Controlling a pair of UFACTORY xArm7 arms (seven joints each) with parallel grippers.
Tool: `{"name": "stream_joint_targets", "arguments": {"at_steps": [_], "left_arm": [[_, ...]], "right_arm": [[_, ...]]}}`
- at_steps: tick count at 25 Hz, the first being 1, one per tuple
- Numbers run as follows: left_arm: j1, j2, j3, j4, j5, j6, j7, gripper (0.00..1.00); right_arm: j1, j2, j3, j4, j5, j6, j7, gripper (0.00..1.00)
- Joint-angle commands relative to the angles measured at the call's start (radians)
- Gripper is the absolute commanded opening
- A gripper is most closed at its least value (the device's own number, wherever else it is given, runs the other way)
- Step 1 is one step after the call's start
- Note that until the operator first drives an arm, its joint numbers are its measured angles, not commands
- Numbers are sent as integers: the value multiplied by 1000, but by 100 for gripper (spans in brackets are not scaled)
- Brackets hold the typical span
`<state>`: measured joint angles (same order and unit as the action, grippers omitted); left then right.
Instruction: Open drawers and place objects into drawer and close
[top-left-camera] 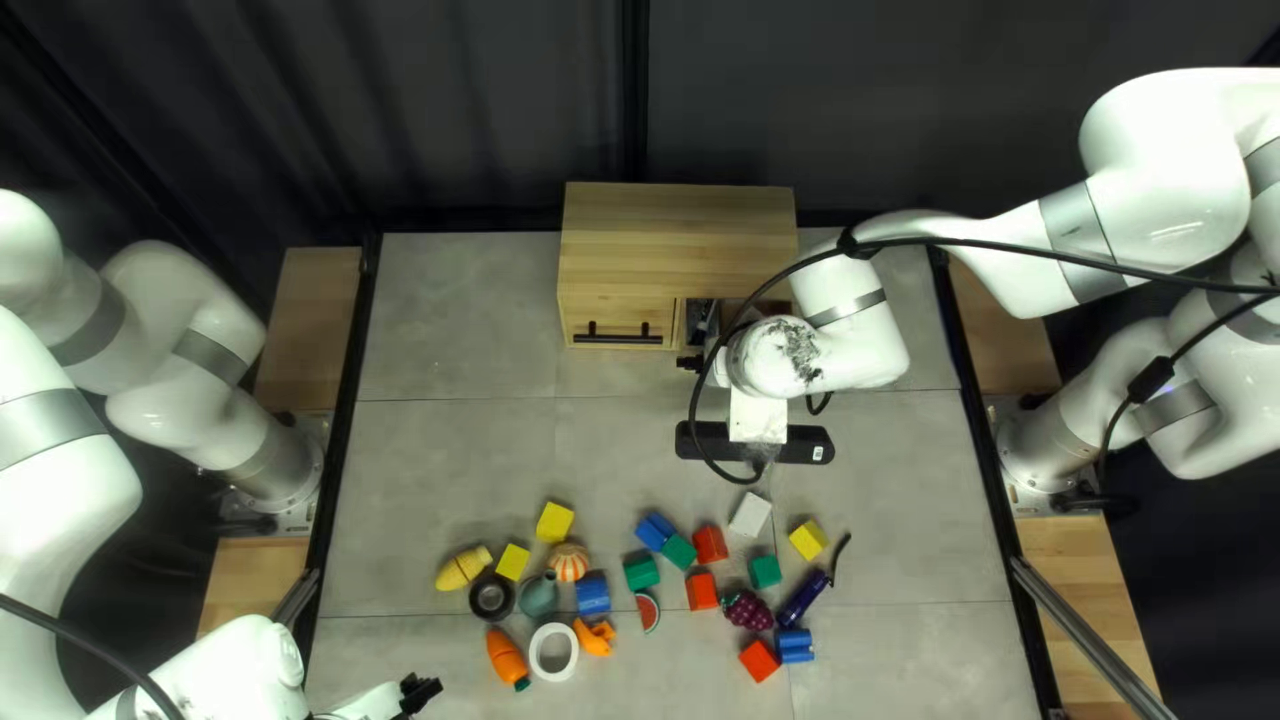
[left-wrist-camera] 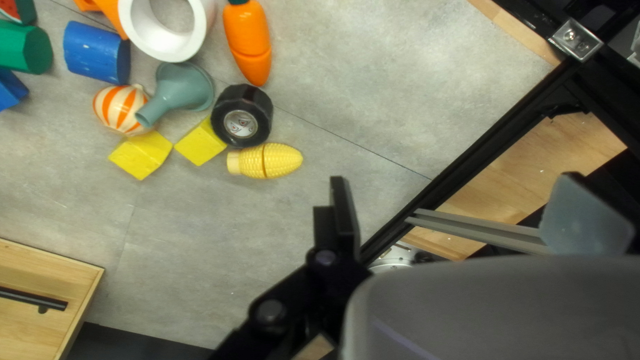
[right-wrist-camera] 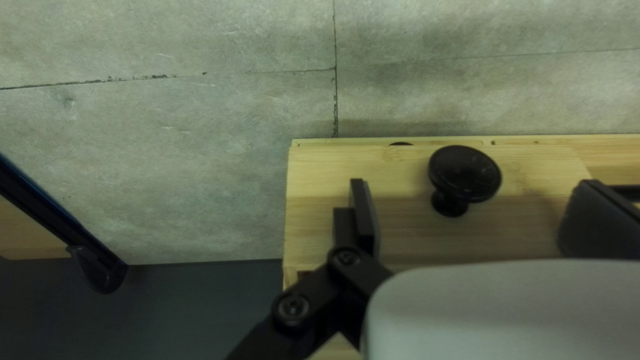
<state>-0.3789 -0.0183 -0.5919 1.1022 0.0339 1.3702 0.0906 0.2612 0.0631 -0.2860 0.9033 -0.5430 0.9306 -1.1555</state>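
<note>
Straddling black knob (right-wrist-camera: 465, 175) with wide right gripper (top-left-camera: 690, 363)

See wooden cabinet (top-left-camera: 680, 220): handled drawer (top-left-camera: 587, 322) pushed in, insides hidden; dark opening (top-left-camera: 699, 320) beside it, contents unclear. Tag right gripper wide, knob between fingers, apart from both. Tag left gripper (top-left-camera: 420, 691) wide too, over near left of table (top-left-camera: 454, 307). Ahead of it, find toy corn (left-wrist-camera: 265, 161) nearest, then tape roll (left-wrist-camera: 243, 115), yellow blocks (left-wrist-camera: 141, 155), funnel (left-wrist-camera: 183, 87); farther off, blue block (left-wrist-camera: 97, 53).

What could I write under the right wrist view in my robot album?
My right gripper, open around a round black knob on the wooden cabinet.
</note>
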Motion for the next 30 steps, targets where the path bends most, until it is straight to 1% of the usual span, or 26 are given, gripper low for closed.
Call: {"name": "stream_joint_targets", "arguments": {"at_steps": [1,11,16,30], "left_arm": [[0,0,0,0,0,0,0,100],[0,0,0,0,0,0,0,100],[0,0,0,0,0,0,0,100],[0,0,0,0,0,0,0,100]], "right_arm": [[-6,8,-6,3,-6,-7,0,100],[-17,11,-18,8,-23,-4,3,100],[-29,1,-32,-6,-53,-19,4,100],[-18,36,-29,37,-85,52,33,100]]}}
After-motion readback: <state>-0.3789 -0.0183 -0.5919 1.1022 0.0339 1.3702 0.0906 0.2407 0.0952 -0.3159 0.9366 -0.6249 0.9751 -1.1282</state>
